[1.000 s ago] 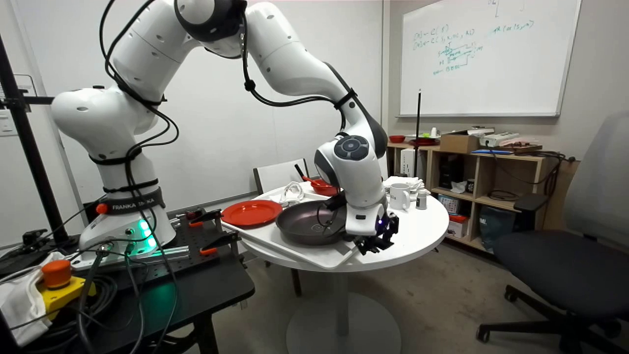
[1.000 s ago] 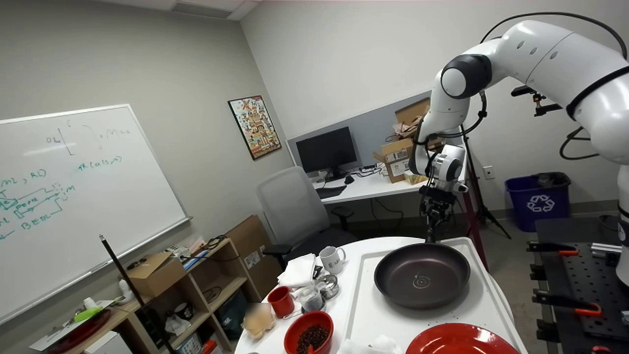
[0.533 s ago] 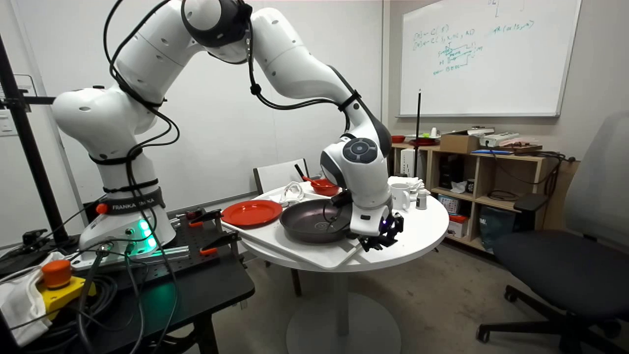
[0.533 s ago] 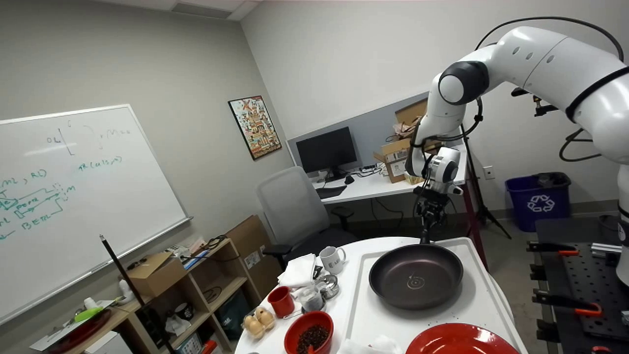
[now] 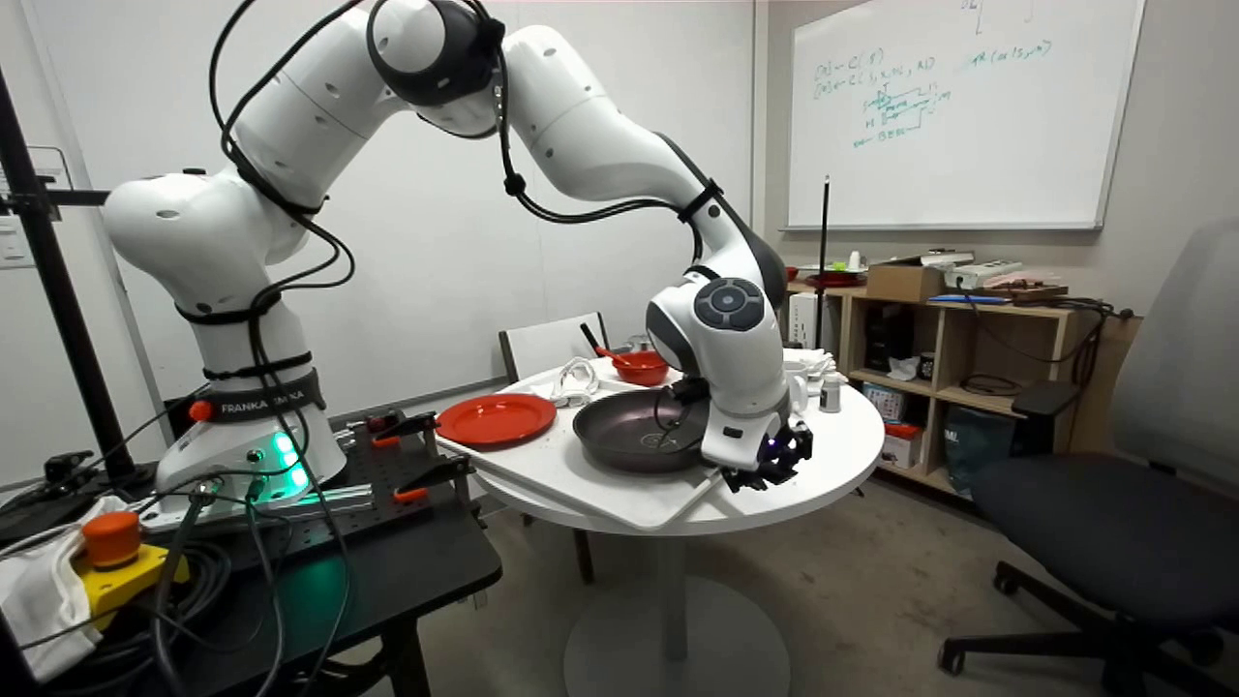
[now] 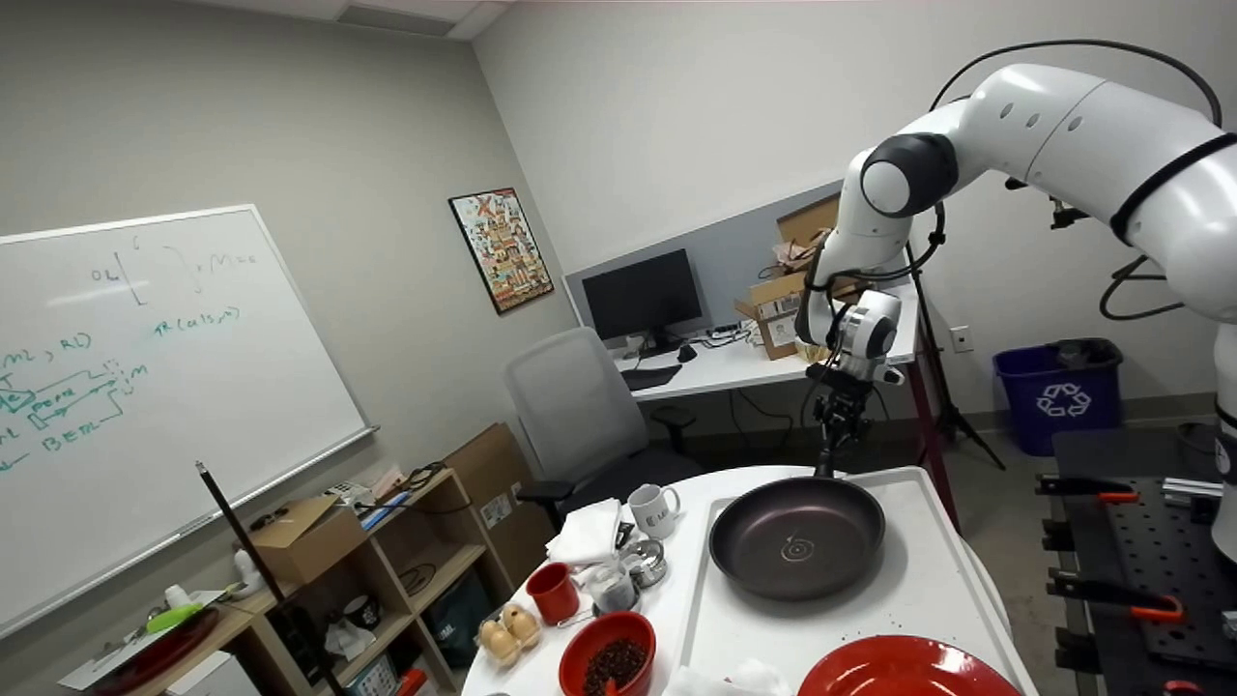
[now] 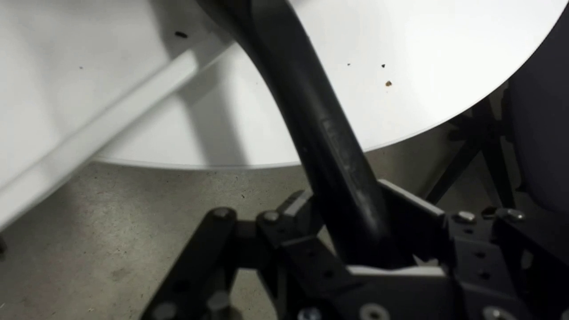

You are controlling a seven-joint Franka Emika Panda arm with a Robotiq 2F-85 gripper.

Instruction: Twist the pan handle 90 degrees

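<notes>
The large black frying pan (image 6: 794,541) sits on the white tray (image 6: 933,541), and it also shows in an exterior view (image 5: 634,440). In the wrist view the long dark pan handle (image 7: 324,120) runs from the top down between my fingers. My gripper (image 7: 351,218) is shut on the handle's outer part, with finger pads against both its sides. In an exterior view the gripper (image 6: 839,425) is beyond the pan at the table's far edge. The handle (image 6: 824,464) shows there between gripper and pan. The handle's outer end is hidden by the gripper.
A red plate (image 6: 899,667) is close to the pan. A white mug (image 6: 654,512), a red cup (image 6: 553,593), eggs (image 6: 509,633) and a red bowl (image 6: 638,628) stand on the table beside the tray. The round table's edge (image 7: 426,131) runs under the handle.
The pan and my gripper have moved together along the tray, toward the mug's side: rightward in one view, leftward in the other. The handle's direction has changed only slightly. The grip stays on it.
</notes>
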